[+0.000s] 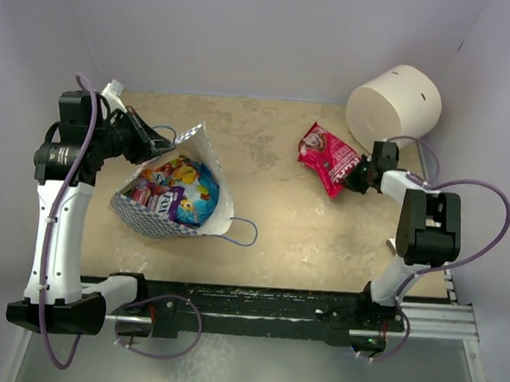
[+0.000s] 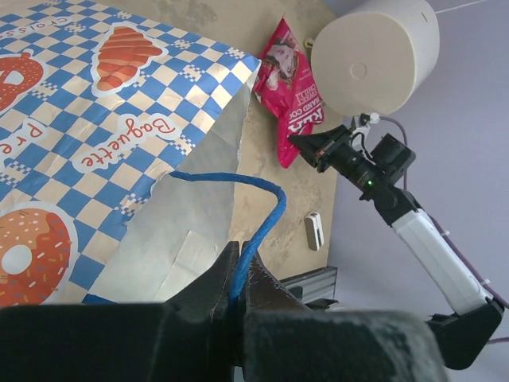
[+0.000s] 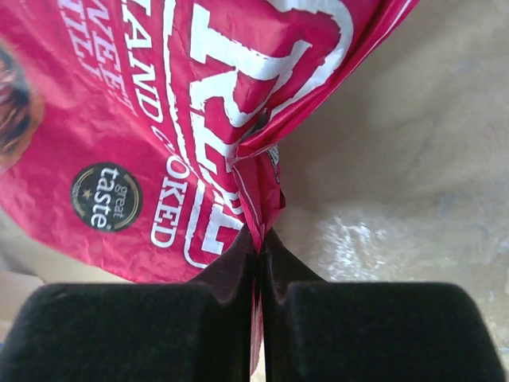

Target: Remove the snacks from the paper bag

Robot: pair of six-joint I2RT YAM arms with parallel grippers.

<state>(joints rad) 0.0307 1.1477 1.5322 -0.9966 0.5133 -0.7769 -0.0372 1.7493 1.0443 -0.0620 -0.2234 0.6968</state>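
Note:
The blue-and-white checkered paper bag lies on its side at the left, mouth up, with several bright snack packets inside. My left gripper is shut on the bag's blue cord handle at the bag's far rim; the checkered side shows in the left wrist view. A pink-red chip packet lies on the table at the right. My right gripper is shut on that packet's edge seam. The packet also shows in the left wrist view.
A big white cylinder stands at the back right, close behind the right gripper. The bag's other blue handle trails toward the middle of the table. A small white object lies near the front rail.

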